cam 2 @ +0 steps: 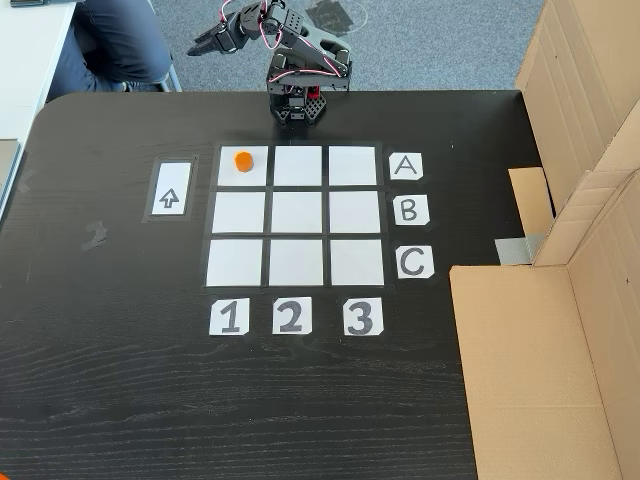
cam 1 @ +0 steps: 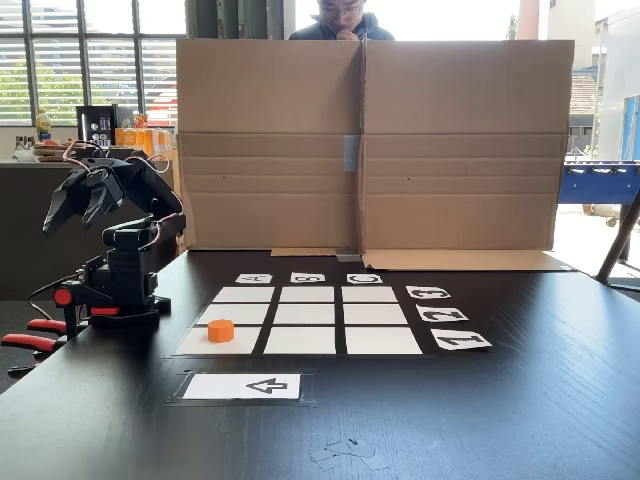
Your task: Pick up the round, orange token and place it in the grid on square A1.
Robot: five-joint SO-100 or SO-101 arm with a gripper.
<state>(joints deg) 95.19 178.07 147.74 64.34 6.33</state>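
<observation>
The orange token (cam 1: 221, 330) (cam 2: 241, 160) sits upright inside square A1 (cam 1: 195, 343) (cam 2: 232, 176), the corner cell of the grid (cam 1: 310, 315) (cam 2: 297, 212) in line with the A and 1 cards. It stands in the near left cell in one fixed view and in the top left cell in the other. My gripper (cam 1: 72, 218) (cam 2: 200, 45) is raised out to the side of the arm's base, well apart from the token, beyond the table edge. Its fingers hang a little apart, open, with nothing between them.
A white card with a black arrow (cam 1: 243, 386) (cam 2: 171, 189) lies beside the grid. A tall cardboard wall (cam 1: 370, 150) (cam 2: 560, 330) lines one side of the table. A person (cam 1: 342, 18) sits behind it. Red clamps (cam 1: 40, 335) hold the arm's base.
</observation>
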